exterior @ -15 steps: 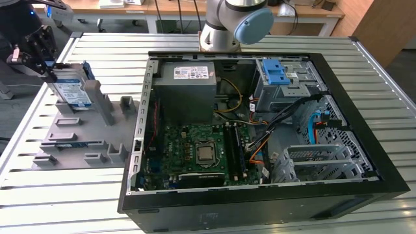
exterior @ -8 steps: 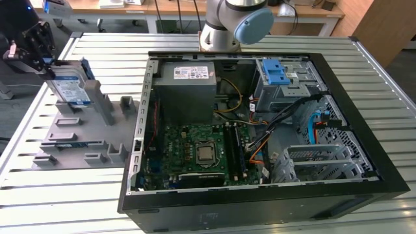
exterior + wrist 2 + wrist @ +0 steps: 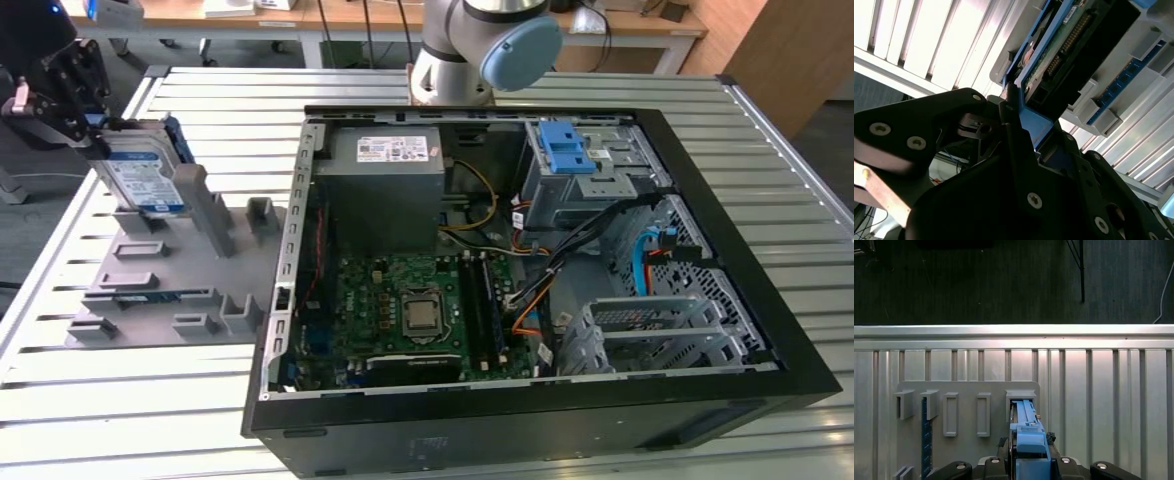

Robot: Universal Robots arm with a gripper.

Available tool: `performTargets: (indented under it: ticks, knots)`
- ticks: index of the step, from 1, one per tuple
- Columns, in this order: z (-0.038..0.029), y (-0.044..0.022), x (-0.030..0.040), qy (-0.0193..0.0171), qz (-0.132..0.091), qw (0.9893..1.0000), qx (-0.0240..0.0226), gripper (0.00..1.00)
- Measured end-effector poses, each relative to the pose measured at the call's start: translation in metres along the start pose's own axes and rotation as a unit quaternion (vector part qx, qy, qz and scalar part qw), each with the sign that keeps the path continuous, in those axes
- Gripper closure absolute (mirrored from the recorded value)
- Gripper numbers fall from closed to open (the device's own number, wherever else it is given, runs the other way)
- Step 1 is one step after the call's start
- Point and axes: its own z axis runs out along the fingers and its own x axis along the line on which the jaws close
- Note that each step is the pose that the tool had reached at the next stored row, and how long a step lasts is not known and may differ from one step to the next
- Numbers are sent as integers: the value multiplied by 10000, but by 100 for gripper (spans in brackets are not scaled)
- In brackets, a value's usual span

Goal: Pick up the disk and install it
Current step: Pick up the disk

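The disk (image 3: 140, 175) is a silver drive with a white-and-blue label in a blue carrier. It stands on edge, leaning a little, at the far corner of the grey fixture block (image 3: 160, 300) at the exterior view's left, its lower end at a slot. My gripper (image 3: 96, 128) sits on the disk's upper end, shut on the blue carrier. In the first wrist view the carrier's blue edge (image 3: 1026, 425) runs out from between my fingers (image 3: 1029, 442) into the fixture's slot (image 3: 1020, 396). The second wrist view shows the disk's circuit-board side (image 3: 1074, 45) just past the closed gripper (image 3: 1019, 117).
An open computer case (image 3: 534, 250) lies on the slatted metal table (image 3: 747, 130), right of the fixture. Inside are a motherboard, cables and a metal drive cage with a blue latch (image 3: 581, 160). A blue memory stick (image 3: 147, 297) sits in the fixture. The arm's base (image 3: 487, 40) stands behind the case.
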Motion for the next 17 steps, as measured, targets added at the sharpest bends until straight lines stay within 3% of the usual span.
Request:
performTargets:
  ticks: [17]
  knots:
    - [-55, 0, 0, 0, 0, 10000, -1, 64]
